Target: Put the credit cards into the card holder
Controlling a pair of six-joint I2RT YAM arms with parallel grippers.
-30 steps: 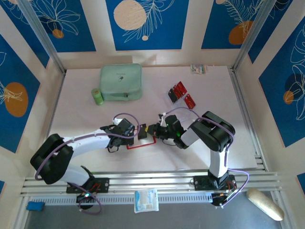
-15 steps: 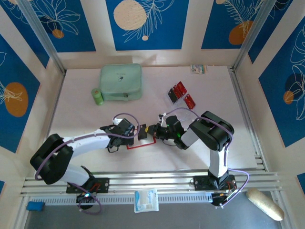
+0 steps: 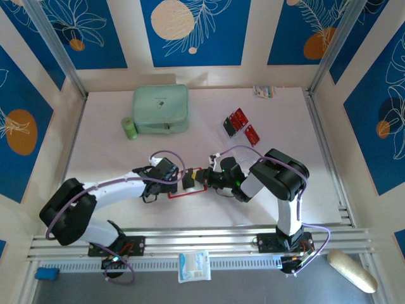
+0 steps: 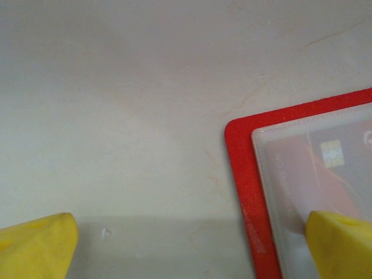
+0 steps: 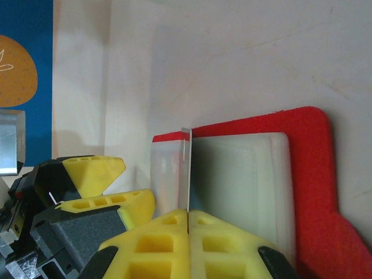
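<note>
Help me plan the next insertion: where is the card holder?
Top view: the card holder lies open at table centre, between the left gripper and right gripper.

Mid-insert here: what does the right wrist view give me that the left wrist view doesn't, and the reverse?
Right wrist: the right fingers shut on a card held edge-on at the edge of the clear sleeve, with the left fingers alongside. Left wrist: the left fingers spread wide, one over the sleeve, and a chip card inside it. Both: the red card holder lying open on the table.
</note>
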